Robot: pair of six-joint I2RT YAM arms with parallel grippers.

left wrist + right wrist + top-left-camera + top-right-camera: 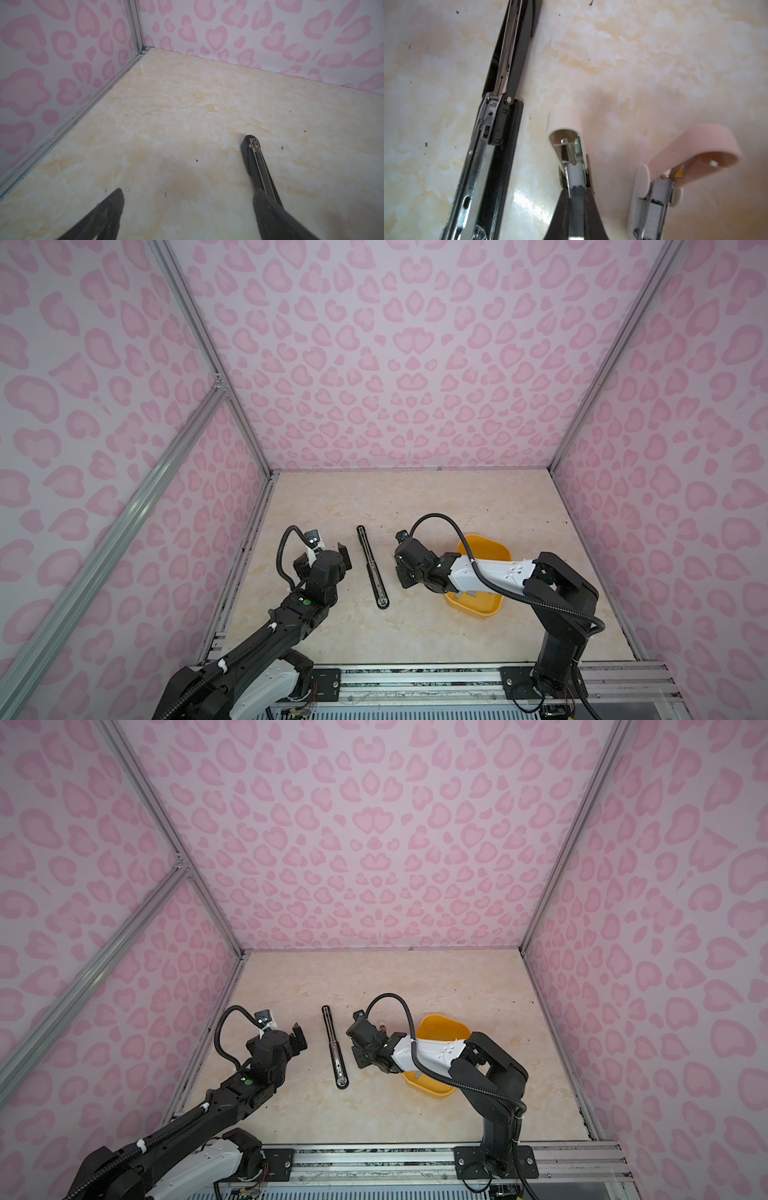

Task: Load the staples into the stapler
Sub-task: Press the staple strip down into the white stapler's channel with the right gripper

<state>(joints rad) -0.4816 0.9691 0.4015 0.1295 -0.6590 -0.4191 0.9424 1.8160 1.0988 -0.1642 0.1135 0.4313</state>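
On the table (415, 506) the long stapler (372, 568) lies in the middle, the left tool (188, 194) to its left, the tub (484, 547) to its right; just beside it lies a small stapler (566, 133), met by the staples (576, 207) in the right tool (576, 193), then another small stapler (675, 176)

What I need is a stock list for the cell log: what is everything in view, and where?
long stapler: one, black and metal, opened flat mid-table between the arms.
small staplers: two, one white, one pink, both open, beside the long stapler in the right wrist view.
tub: one, yellow, right of the table, partly under the right arm.
staple strips: two seen, grey; one in the tub, one pinched at the white stapler's open channel; more may be hidden.
table: one, beige marble look.
walls: pink heart print, on three sides.
left gripper: open, left of the long stapler.
right gripper: shut on that staple strip.
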